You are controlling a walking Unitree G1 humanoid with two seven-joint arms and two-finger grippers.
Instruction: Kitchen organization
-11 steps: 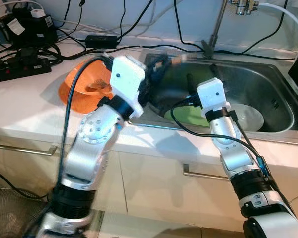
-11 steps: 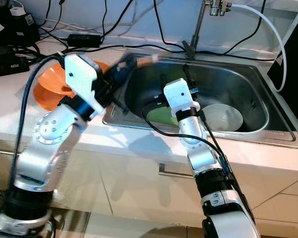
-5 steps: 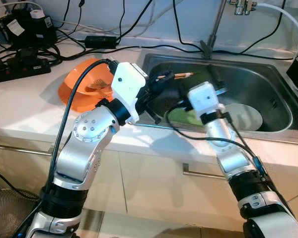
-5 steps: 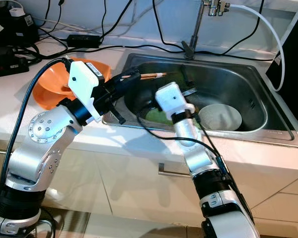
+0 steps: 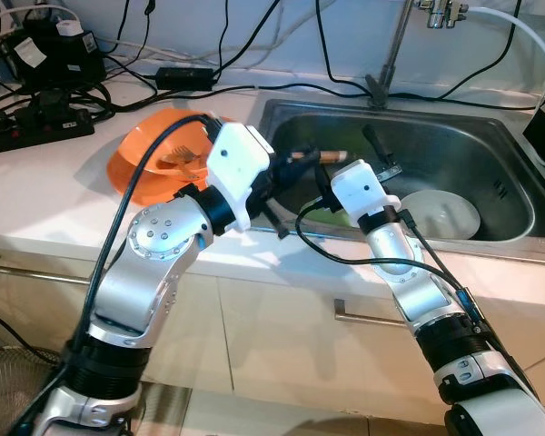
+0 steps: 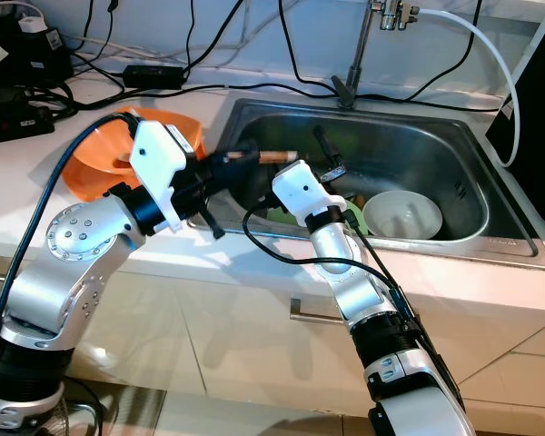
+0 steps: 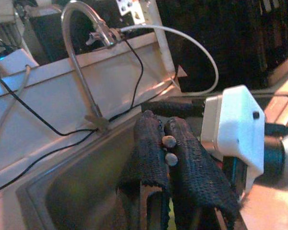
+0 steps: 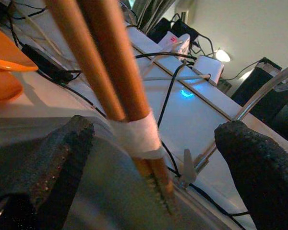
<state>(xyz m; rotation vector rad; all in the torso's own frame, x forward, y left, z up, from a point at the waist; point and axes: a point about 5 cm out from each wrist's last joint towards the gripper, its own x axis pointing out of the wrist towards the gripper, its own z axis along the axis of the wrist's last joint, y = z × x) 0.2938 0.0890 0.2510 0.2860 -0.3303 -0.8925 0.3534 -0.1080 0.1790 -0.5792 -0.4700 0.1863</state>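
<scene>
Since 1 second ago, my right claw has swung toward 9 o'clock, spread wide around the 2 taped chopsticks my left claw clamps over the sink.

— What is the room like?

— A kitchen: a pale worktop with a stainless steel sink sunk into it, and a tall curved tap rising at the back edge. A white hose loops off the tap's head.

— And behind?

— A light wall, with black cables trailing along it to a black power strip and an adapter.

— Below the counter?

— Cream cabinet fronts with long metal bar handles, and pale floor tiles. Cool light falls bright across the worktop.
</scene>
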